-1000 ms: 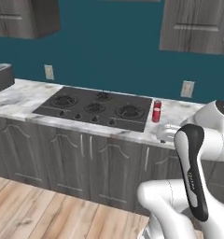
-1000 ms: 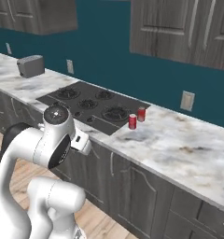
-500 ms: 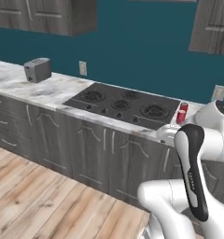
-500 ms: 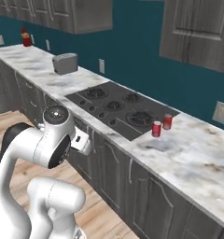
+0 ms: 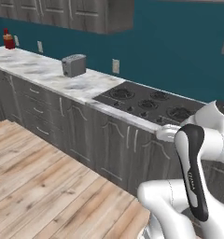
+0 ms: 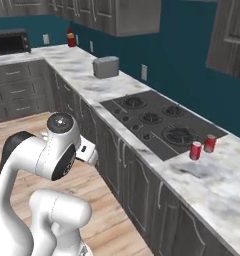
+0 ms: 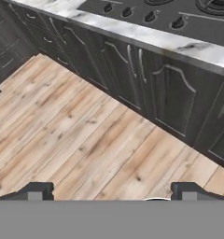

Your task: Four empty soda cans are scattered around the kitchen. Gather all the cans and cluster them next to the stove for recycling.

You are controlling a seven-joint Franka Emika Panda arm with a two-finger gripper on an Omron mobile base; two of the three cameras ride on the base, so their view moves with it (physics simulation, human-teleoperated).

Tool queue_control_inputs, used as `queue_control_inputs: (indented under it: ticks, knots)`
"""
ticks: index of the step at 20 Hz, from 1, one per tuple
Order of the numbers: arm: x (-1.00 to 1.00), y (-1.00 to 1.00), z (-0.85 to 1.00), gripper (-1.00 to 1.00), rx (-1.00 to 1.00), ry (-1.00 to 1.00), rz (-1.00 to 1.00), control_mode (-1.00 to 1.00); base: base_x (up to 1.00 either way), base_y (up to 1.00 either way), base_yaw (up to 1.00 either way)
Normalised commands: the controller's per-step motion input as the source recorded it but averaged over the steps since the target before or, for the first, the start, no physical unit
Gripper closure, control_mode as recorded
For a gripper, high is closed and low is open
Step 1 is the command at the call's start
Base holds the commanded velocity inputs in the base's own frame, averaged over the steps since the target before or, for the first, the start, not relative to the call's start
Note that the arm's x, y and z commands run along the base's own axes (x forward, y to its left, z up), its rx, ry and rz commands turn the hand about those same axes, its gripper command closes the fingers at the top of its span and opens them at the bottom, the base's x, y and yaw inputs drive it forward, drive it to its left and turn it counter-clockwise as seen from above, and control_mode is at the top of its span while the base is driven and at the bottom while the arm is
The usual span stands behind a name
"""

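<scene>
Marble counter, wood floor, teal wall

Stove partly hidden at its right end behind the white arm in the left base view; cut by the top edge in the hand view, knobs and parts of two burners legible. Small red object at the far end of the counter: too small to identify. Upper cabinets cropped by the top edge. Microwave cut by the left edge. Claw fingertips barely visible above the bottom band.
</scene>
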Motion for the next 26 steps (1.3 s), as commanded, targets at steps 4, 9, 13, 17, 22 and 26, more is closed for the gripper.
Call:
queue_control_inputs:
  ticks: [4,9,13,17,22,26]
  knots:
    - [0.00,0.00,0.00,-1.00,0.00,0.00,0.00,1.00,0.24,0.01,0.36]
    - [0.00,0.00,0.00,-1.00,0.00,0.00,0.00,1.00,0.33,0.02,0.35]
    - [0.00,0.00,0.00,-1.00,0.00,0.00,0.00,1.00,0.36,0.00,0.33]
    - [0.00,0.00,0.00,-1.00,0.00,0.00,0.00,1.00,0.45,0.00,0.30]
    - [0.00,0.00,0.00,-1.00,0.00,0.00,0.00,1.00,0.59,0.00,0.25]
    - [0.00,0.00,0.00,-1.00,0.00,0.00,0.00,1.00,0.78,0.00,0.17]
